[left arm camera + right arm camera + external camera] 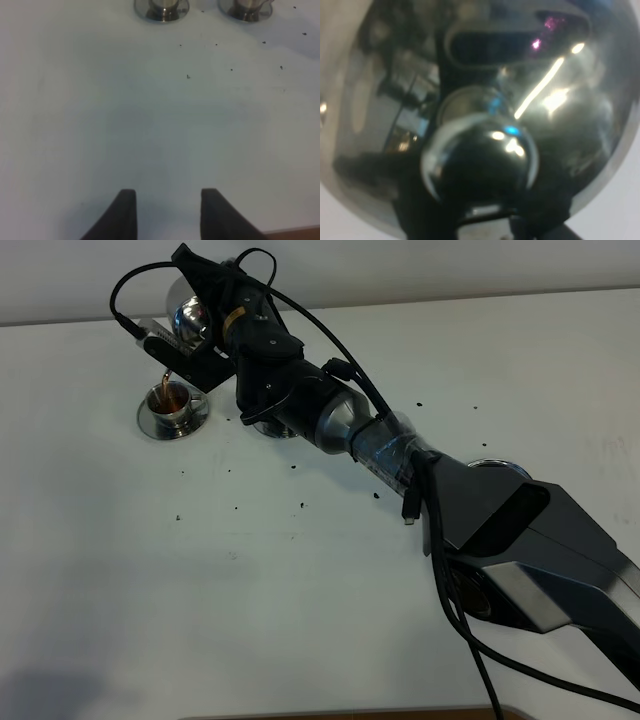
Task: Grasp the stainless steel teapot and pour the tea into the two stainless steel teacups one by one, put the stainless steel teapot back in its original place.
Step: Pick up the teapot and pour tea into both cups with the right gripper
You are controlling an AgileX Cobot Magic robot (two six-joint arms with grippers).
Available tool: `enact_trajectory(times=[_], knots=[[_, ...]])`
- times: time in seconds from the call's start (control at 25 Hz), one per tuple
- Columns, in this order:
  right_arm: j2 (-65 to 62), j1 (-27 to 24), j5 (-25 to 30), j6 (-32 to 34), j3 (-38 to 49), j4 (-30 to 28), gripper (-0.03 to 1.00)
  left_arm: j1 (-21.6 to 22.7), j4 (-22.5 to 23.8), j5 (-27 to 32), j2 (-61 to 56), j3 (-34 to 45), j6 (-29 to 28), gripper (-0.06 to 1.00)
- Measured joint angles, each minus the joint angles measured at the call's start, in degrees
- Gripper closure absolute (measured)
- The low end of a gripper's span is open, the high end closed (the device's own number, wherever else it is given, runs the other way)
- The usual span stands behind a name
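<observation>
Teapot [190, 318]: tipped in the air at the table's [300, 620] 11 o'clock, brown tea [165, 380] falling from it.
Cup [172, 400]: on its saucer [150, 423] at the teapot's 7 o'clock, catching the tea.
Right pincer [210, 340]: pressed tight on the teapot.
Left pincer [167, 210]: spread, holding nothing.

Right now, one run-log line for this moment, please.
phase: pouring | right gripper: shut on teapot, tilted | stream into: teacup | left gripper: open, holding nothing

This looks like a robotics lab bench: a white tabletop [300, 620], a pale wall [450, 265] at 12 o'clock, a cabled black-and-silver robot arm [500, 530] entering from 4 o'clock, 2 stainless steel teacups, one at 10 o'clock and one mostly hidden under the arm.
</observation>
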Motion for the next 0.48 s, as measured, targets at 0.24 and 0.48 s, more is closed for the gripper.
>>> enact_trajectory(times=[0.24, 0.48], knots=[[0.0, -0.68, -0.81, 0.08, 0.0, -0.07, 0.78, 0.0, 0.0, 0.0, 0.0, 0.0, 0.0, 0.58], [0.0, -0.98, -1.24, 0.08, 0.0, -1.12, 0.78, 0.0, 0.0, 0.0, 0.0, 0.0, 0.0, 0.58]])
